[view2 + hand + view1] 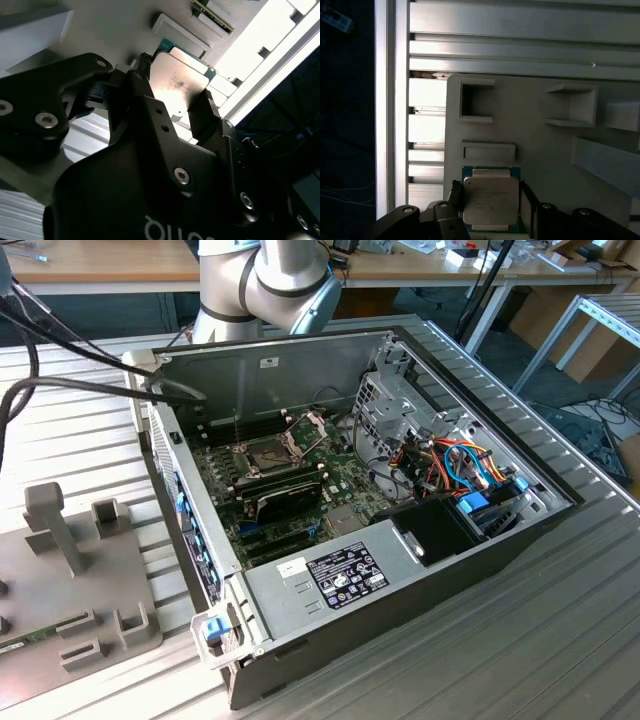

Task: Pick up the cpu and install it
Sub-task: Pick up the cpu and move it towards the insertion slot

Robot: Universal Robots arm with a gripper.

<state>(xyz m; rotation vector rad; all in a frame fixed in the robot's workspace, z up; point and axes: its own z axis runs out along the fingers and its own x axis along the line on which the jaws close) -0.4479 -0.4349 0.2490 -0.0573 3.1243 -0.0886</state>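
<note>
The cpu [490, 202] is dull silver-grey with green edges. The pincer [175, 92] is black, the motherboard [340, 475] green, the ribbed counter [560, 640] silvery grey.

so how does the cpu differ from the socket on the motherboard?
The cpu has a silver-grey metal top with a green rim; the socket looks dark inside. The cpu is clamped in the hand at the grey fixture plate; the socket sits on the green motherboard in the case, its metal frame hinged up. Both are flat and roughly square.
</note>
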